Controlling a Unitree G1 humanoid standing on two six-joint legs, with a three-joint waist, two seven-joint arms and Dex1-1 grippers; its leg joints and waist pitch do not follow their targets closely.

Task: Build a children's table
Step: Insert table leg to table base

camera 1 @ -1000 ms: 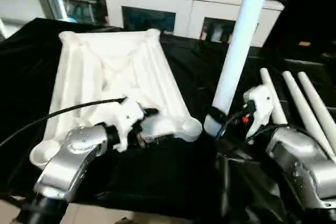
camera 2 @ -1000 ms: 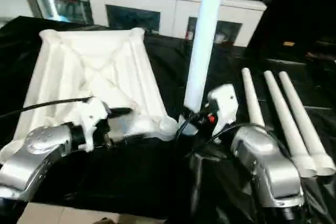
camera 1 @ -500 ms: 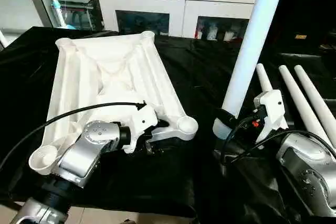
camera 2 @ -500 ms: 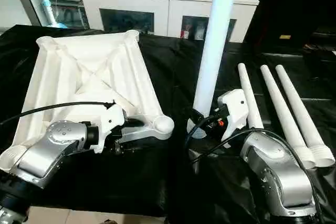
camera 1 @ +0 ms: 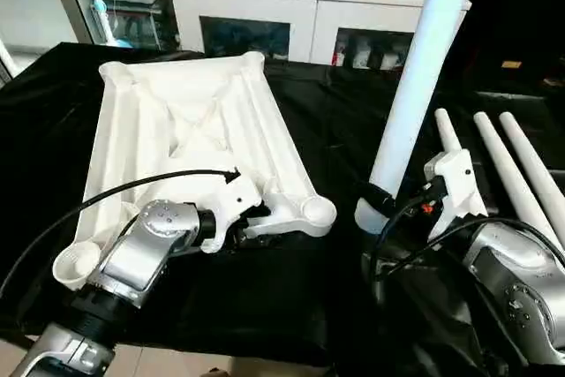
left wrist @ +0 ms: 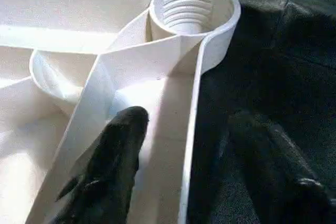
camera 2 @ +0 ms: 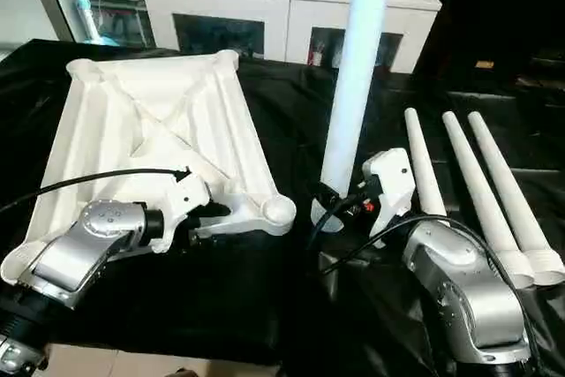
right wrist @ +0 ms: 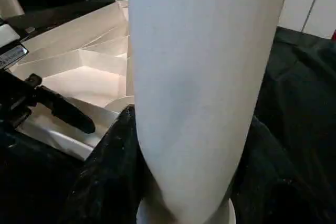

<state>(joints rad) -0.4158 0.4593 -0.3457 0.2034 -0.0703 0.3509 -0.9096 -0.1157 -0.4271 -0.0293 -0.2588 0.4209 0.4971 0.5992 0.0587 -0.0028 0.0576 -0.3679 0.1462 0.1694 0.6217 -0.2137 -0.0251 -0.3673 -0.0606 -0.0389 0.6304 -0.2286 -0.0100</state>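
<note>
The white plastic tabletop [camera 1: 185,139] lies upside down on the black-covered table [camera 1: 300,306], filling the left-centre of the head views, its ribbed underside up and a round socket at each corner. The near-right corner socket [camera 1: 318,211] sits near frame centre; in the left wrist view its threaded inside [left wrist: 190,4] shows at the top of the frame.

The left gripper [camera 1: 256,221] reaches in from the lower left to the tabletop's near edge, close beside that socket. In the left wrist view one black finger [left wrist: 113,166] lies inside the tray-like underside against a rib, and the other finger [left wrist: 273,166] is outside the rim over the black cloth, so the fingers straddle the tabletop's rim [left wrist: 191,145] at a medium gap; whether they press on it cannot be told.

The right gripper [camera 1: 381,205] at centre right holds one white tube leg [camera 1: 419,68] nearly upright, tilted slightly to the right at its top, its wide end down near the cloth just right of the corner socket. In the right wrist view the black fingers [right wrist: 118,171] wrap the leg's lower part on both sides.

Three more legs [camera 1: 516,165] lie side by side on the cloth at the right edge. A white cabinet with glass doors [camera 1: 291,6] stands behind the table at the top of the frame.
</note>
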